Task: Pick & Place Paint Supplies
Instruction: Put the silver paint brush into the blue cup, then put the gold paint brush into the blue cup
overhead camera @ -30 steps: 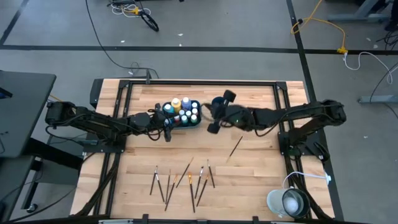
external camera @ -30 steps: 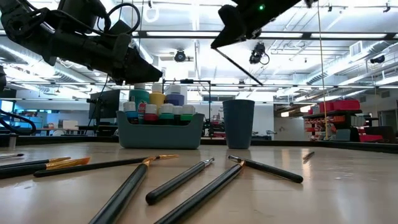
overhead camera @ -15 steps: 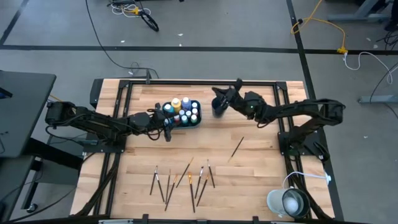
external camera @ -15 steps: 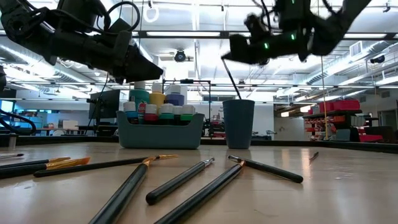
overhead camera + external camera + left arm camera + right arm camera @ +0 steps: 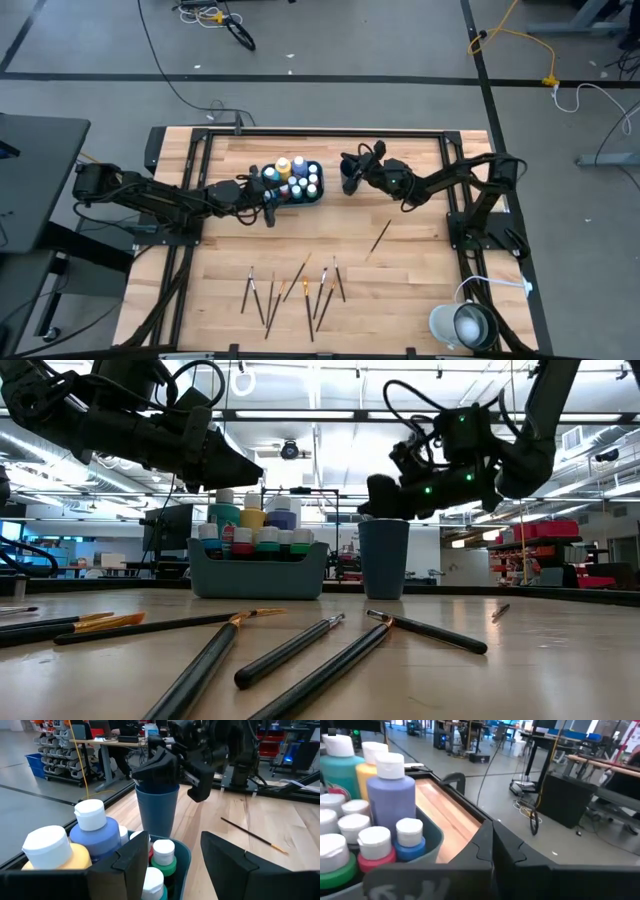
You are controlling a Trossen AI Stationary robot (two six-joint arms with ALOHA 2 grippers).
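My right gripper [image 5: 352, 166] hangs over the rim of the dark blue cup [image 5: 384, 558] at the far middle of the table, its fingers pressed together with nothing visible between them. My left gripper [image 5: 272, 190] hovers with its fingers spread at the left end of the teal tray [image 5: 258, 570], which stands just left of the cup and holds the white-capped paint bottles [image 5: 297, 178] upright and packed close. One paintbrush [image 5: 380, 236] lies alone on the wooden table [image 5: 420, 280], right of the middle and nearer than the cup. The other paintbrushes [image 5: 295, 288] lie scattered in a loose row near the table's near edge.
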